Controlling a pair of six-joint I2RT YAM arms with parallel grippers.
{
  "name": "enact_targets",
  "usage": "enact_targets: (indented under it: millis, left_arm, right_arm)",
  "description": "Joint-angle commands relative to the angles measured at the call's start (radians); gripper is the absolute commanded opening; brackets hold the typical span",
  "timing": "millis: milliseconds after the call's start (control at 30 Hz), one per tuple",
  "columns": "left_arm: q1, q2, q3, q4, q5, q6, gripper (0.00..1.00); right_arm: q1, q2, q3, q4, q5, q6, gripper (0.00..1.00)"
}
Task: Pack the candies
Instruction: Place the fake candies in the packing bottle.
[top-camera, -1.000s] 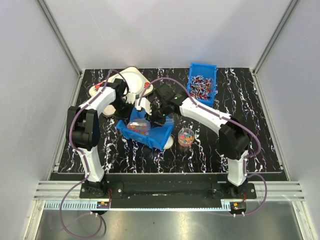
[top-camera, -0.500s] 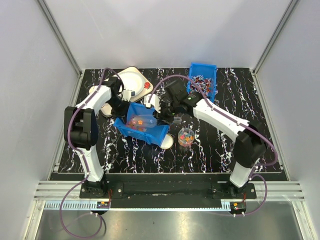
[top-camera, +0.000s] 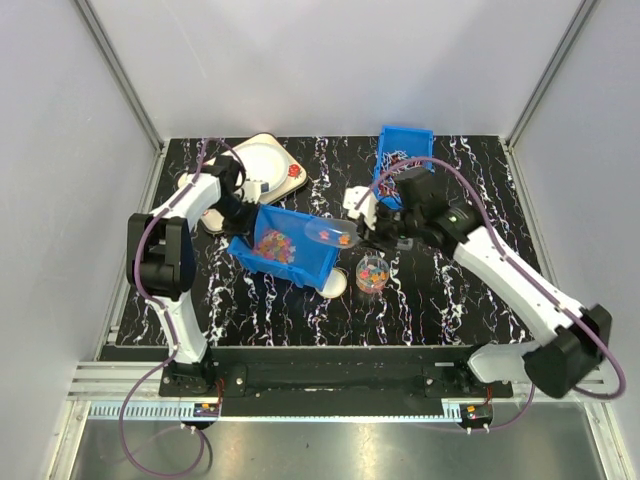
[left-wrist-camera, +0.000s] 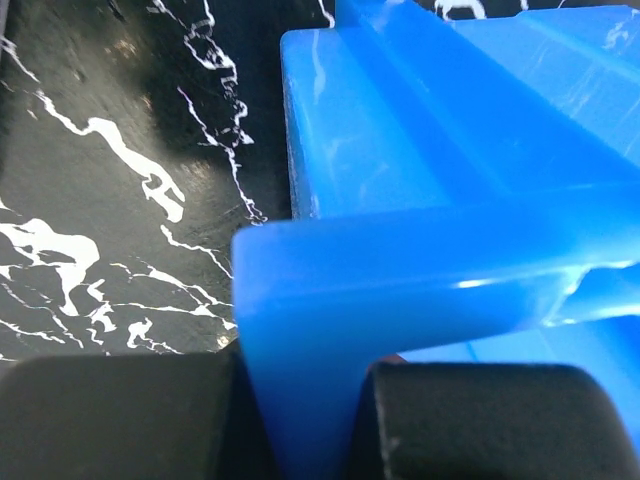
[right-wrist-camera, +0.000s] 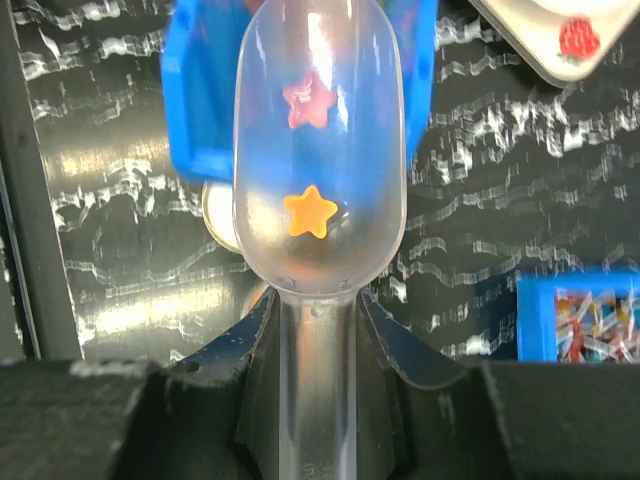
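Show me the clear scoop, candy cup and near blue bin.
clear scoop (right-wrist-camera: 320, 160): right wrist view, its bowl.
candy cup (top-camera: 372, 288): top view, near wall.
near blue bin (top-camera: 296, 276): top view, outer wall.

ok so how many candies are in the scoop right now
2. A pink star lies toward the tip of the scoop, an orange star nearer its handle, which the right claw grips. The scoop is clear, so none seems hidden.

We're looking into a robotics lab test cell: plain white panel walls (top-camera: 340, 60), aluminium frame posts (top-camera: 120, 75) in the corners, a black marbled tabletop (top-camera: 250, 310), and two cabled arms (top-camera: 160, 265) bolted to a black base plate (top-camera: 330, 375).
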Motion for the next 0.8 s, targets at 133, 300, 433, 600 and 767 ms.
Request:
enact_targets:
  millis: [133, 300, 433, 600, 767]
  left_arm:
    - [0.030, -0.092, -0.015, 0.029, 0.097, -0.017, 0.00]
    - [0.039, -0.096, -0.018, 0.030, 0.111, -0.021, 0.00]
    - [0.046, -0.094, -0.024, 0.035, 0.112, -0.024, 0.00]
    - [0.047, -0.096, -0.024, 0.037, 0.117, -0.027, 0.00]
    - [0.050, -0.089, -0.027, 0.038, 0.116, -0.028, 0.00]
  right_arm:
    - [-0.044, -0.201, -0.147, -0.168, 0.170, -0.106, 0.00]
    - [-0.044, -0.253, -0.196, -0.238, 0.226, -0.117, 0.00]
    - [-0.044, -0.249, -0.208, -0.293, 0.337, -0.144, 0.00]
    - [-0.044, -0.229, -0.207, -0.343, 0.433, -0.177, 0.00]
    - [-0.043, -0.209, -0.187, -0.370, 0.525, -0.195, 0.00]
